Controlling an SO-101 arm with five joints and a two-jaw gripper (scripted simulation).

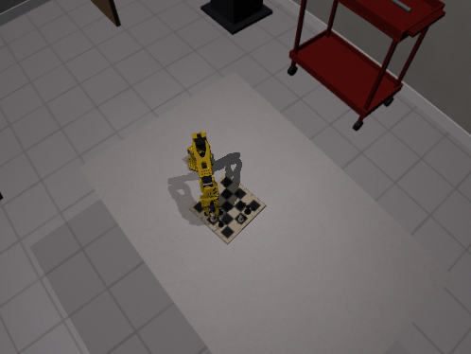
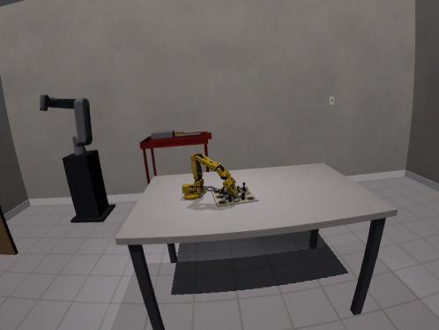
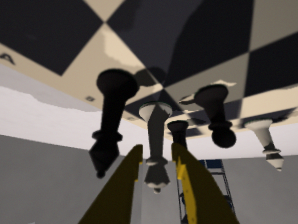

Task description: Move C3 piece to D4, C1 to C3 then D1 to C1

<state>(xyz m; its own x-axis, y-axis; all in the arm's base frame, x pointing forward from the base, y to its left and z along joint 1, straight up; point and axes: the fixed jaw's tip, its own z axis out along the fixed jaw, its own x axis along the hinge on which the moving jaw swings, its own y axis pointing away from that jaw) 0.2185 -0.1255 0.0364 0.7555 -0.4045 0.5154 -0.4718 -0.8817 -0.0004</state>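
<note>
My gripper point(image 1: 211, 214) point(image 2: 234, 194) point(image 3: 157, 148) is narrowly open, low over the board's lettered edge. A white piece point(image 1: 213, 219) point(image 3: 156, 125) stands upright, apparently on C1, between the fingertips in the wrist view, with a gap on each side. A black piece point(image 1: 220, 224) point(image 3: 177, 127) stands beyond it, apparently on D1, partly hidden by a finger. Another black piece point(image 3: 111, 107) stands left of the white one, towards B. A round-headed black piece point(image 3: 214, 107) stands right of it. The board point(image 1: 227, 241) point(image 2: 255, 200) lies flat; C3 shows no clear piece.
A white piece point(image 1: 241, 218) point(image 3: 264, 137) and a black piece point(image 1: 247, 210) stand towards the board's right side. A red cart point(image 1: 345, 71) point(image 2: 176, 142) and another arm on a black pedestal point(image 2: 84, 185) stand off the table.
</note>
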